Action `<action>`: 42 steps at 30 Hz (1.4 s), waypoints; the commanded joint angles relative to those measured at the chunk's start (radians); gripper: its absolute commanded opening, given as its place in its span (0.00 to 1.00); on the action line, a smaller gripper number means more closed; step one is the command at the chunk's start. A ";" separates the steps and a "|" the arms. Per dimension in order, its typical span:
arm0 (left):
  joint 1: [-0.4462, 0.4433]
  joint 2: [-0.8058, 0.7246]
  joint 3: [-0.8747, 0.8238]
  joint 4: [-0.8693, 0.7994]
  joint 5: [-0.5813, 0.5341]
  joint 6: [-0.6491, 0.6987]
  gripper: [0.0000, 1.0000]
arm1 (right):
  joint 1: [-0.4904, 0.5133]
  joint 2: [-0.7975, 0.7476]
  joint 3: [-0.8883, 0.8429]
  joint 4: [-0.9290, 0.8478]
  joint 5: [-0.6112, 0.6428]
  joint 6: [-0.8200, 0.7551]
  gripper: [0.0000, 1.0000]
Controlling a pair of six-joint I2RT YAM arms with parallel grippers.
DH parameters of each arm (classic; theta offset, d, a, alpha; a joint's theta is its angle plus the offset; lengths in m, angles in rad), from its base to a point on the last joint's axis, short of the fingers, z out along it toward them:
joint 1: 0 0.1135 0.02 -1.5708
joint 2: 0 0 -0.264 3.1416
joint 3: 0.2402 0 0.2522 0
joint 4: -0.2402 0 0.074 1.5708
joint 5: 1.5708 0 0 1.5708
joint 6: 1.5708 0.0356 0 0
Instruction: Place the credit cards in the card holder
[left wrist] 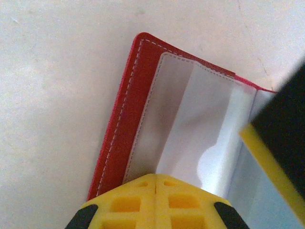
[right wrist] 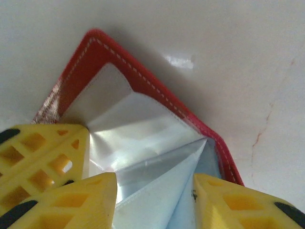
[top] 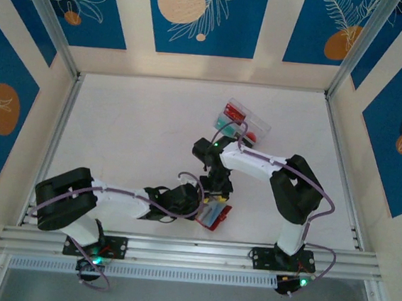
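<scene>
Card holder (top: 217,220), open: our left gripper (left wrist: 156,183) closed at its pocket edge; our right gripper (right wrist: 155,191) half-parted astride its clear pocket (right wrist: 162,164); bare table (left wrist: 47,95) beyond its red border.

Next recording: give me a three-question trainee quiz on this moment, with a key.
1. True or false: the red leather-look folding card holder lies closed on the white table.
2. What sits between the right gripper's open jaws? A) a clear plastic pocket leaf of the card holder; B) a yellow card; C) a pen.
3. Which gripper is shut at the card holder's edge?
Key: 1 false; 2 A; 3 the left gripper.
</scene>
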 commanded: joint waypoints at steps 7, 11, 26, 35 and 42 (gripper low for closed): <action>0.032 -0.037 -0.015 -0.237 -0.159 -0.095 0.00 | -0.012 -0.116 -0.135 -0.042 -0.027 0.043 0.40; 0.047 -0.042 -0.011 -0.249 -0.159 -0.098 0.00 | -0.032 -0.131 -0.200 0.024 -0.057 0.067 0.39; 0.075 -0.145 -0.033 -0.382 -0.243 -0.151 0.00 | -0.115 0.007 -0.119 0.216 -0.018 0.098 0.34; 0.085 -0.244 0.075 -0.537 -0.264 -0.055 0.00 | -0.089 0.122 0.015 0.216 -0.011 0.098 0.31; 0.135 -0.284 0.226 -0.680 -0.190 0.002 0.00 | -0.091 0.106 -0.005 0.207 -0.008 0.103 0.31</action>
